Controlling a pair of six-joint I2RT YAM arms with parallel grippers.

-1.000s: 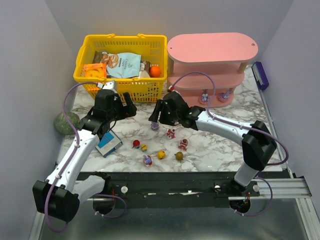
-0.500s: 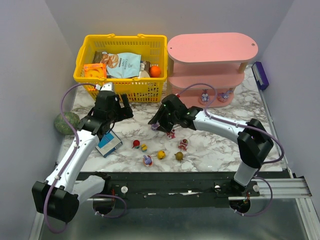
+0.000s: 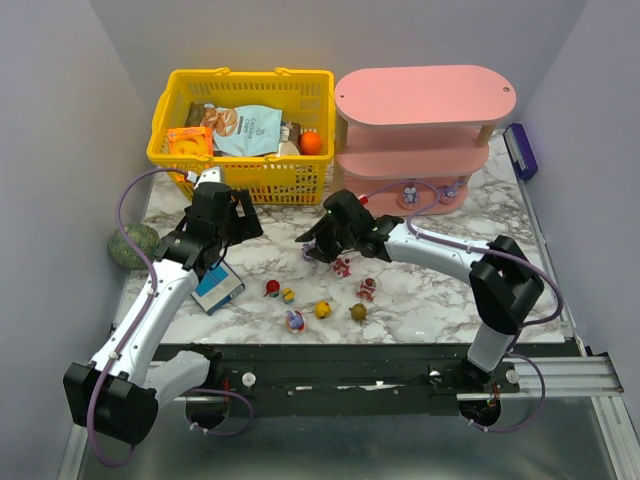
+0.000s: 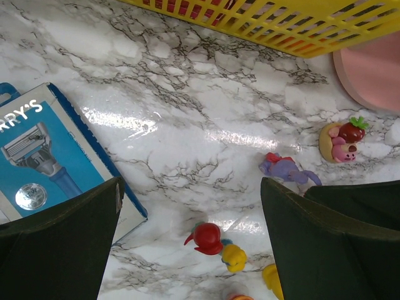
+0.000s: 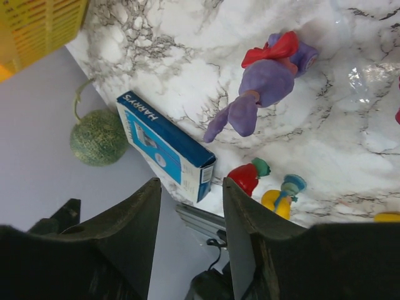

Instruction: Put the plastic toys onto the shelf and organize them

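Note:
Several plastic toys lie on the marble table: a purple bunny [image 3: 309, 252], two pink strawberry figures [image 3: 342, 267] [image 3: 367, 289], and red [image 3: 272, 288], yellow [image 3: 323, 310] and olive [image 3: 358, 312] round ones. My right gripper [image 3: 312, 240] is open and empty, just above the bunny [image 5: 265, 84]; in its wrist view the gripper [image 5: 190, 187] stands beside it. My left gripper [image 3: 243, 213] is open and empty near the basket; in its wrist view the gripper [image 4: 190, 187] frames the red toy [image 4: 206, 237]. The pink shelf [image 3: 425, 95] holds two toys [image 3: 410, 193] on its lowest board.
A yellow basket [image 3: 175, 150] of snack packets stands back left. A blue razor box [image 3: 217, 286] lies beside my left arm. A green speckled ball [image 3: 130, 245] sits off the table's left edge. A purple object [image 3: 520, 148] lies right of the shelf.
My right gripper has come down and forward over the purple bunny, partly covering it. My left gripper has moved slightly to the left. The toys have not moved.

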